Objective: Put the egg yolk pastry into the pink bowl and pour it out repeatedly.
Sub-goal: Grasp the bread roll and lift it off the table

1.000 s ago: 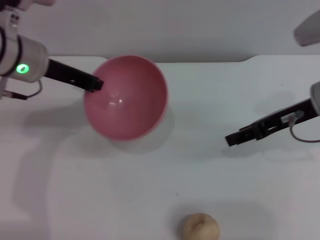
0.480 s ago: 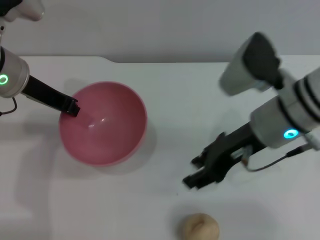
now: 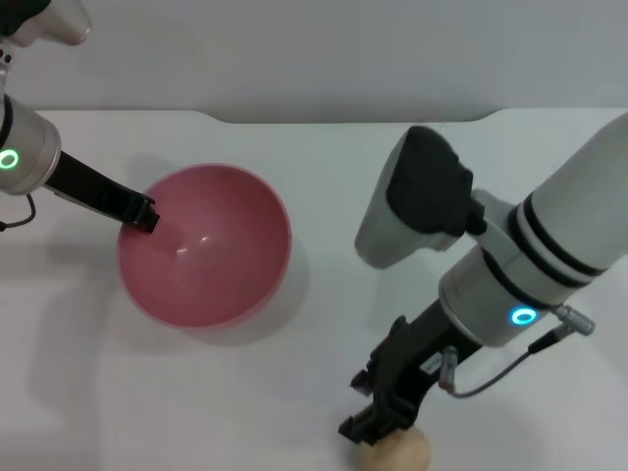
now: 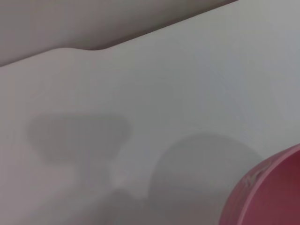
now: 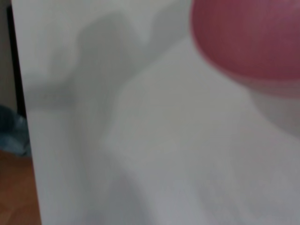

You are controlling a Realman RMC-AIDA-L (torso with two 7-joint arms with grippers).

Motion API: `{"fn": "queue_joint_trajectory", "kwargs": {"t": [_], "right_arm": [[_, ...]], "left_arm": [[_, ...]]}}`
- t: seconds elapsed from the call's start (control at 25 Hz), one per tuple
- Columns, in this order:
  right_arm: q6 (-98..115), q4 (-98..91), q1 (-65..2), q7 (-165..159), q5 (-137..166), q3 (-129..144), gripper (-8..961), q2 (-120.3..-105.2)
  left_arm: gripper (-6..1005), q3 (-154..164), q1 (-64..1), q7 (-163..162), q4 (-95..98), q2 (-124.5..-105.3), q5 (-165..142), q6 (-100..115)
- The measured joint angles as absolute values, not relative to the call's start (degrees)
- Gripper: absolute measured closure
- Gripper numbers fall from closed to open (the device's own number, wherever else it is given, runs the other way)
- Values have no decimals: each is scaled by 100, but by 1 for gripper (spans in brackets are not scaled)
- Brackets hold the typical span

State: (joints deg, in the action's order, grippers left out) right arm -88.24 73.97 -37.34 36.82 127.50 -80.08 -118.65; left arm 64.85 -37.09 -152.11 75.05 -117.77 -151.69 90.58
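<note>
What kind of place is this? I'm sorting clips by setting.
Probably a lab test bench, not a kitchen: a plain white table against a blank wall, holding only a pink bowl and an egg yolk pastry, with two robot arms.

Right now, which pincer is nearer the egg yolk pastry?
Right. The right pincer is close to the egg yolk pastry; the left pincer is far off at the pink bowl.

Glossy plastic pink bowl [image 3: 211,260]; matte, doughy egg yolk pastry [image 3: 404,453]; smooth table [image 3: 324,177].
</note>
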Motion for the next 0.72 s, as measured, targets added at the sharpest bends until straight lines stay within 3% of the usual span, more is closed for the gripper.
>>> {"fn": "queue_joint_trajectory", "kwargs": {"t": [0.72], "right_arm": [[-9198,7306,-3797,3064,13239,-7374,532,-11863]], "left_arm": [[1000,6500,-3747,-15196,7471,-11778,-15180,9053]]}}
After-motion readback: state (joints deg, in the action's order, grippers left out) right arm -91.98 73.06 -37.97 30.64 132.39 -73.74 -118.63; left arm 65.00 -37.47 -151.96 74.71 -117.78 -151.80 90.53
